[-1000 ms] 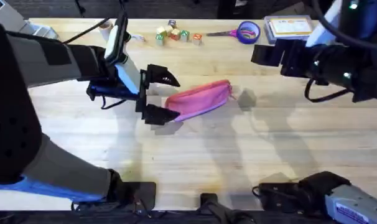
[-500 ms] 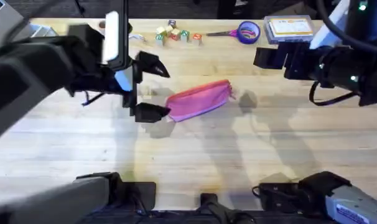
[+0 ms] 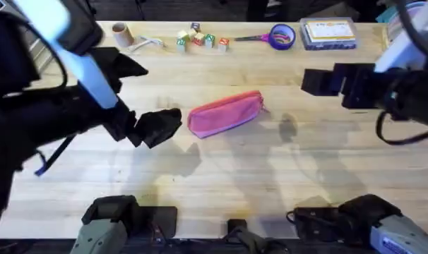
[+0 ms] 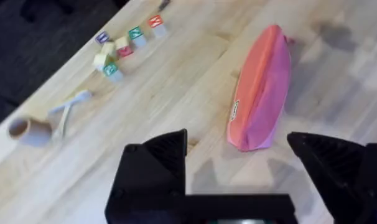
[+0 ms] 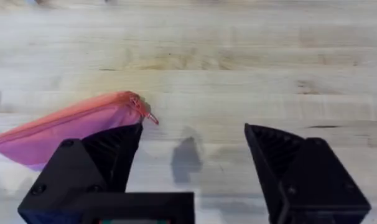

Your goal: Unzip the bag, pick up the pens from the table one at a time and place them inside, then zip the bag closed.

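I had the butcher-block table (image 3: 221, 176) under both arms. The left arm was raised large and dark on its side, the left gripper (image 4: 238, 171) empty and hanging over the wood just off the near end of the pouch, fingers spread wide. The right gripper (image 5: 191, 165) hovered near the pouch's other end by the zipper pull, fingers also spread, holding nothing.

The pink pencil pouch (image 3: 225, 113) lay flat mid-table, slightly angled, coral zipper (image 4: 254, 78) along its top edge looking closed end to end. I could pick out no pens on the table, so I judged them inside and the bag zipped, or else out of sight.

Far edge clutter: clear box of cards (image 3: 329, 33), purple-handled scissors (image 3: 274, 36), letter blocks (image 3: 200, 39), a small cardboard roll (image 3: 120, 31).

Risks as I saw them: either open gripper descending could snag the fabric and drag the pouch, since nothing pinned it. If the zipper was short of its stop, the pull (image 5: 150, 116) is tiny and a pinch could easily slip off.
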Robot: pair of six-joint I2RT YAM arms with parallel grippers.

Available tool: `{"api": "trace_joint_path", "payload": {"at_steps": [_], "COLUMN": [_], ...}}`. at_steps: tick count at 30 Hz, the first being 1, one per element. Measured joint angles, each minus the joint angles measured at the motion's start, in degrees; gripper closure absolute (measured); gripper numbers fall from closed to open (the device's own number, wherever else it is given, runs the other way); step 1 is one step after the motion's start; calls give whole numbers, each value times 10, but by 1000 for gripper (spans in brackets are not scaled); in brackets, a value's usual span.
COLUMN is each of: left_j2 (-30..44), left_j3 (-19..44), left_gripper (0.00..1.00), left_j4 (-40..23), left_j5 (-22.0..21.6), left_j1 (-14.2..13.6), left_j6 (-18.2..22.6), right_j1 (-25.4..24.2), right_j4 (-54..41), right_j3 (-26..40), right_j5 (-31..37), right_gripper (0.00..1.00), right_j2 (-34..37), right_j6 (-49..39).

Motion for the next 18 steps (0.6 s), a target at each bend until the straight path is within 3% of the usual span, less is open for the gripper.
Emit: {"api": "trace_joint_path", "payload": {"at_steps": [6, 7, 18], "left_j2": [-49, -62, -67], "left_j3": [0, 0, 1], "left_gripper": [7, 7, 7], "left_j4": [-10, -36, -51], "left_j5": [-7, -11, -15], "left_j1": [0, 0, 0], "left_j6": [-126, -160, -195], "right_j1": [0, 0, 0], "right_j4": [-52, -77, -92], "right_j3": [0, 0, 0], "right_j5": [0, 0, 0], "right_gripper": [5, 4, 5], "right_j2": [-51, -73, -134], "right_j6": [0, 0, 0]}}
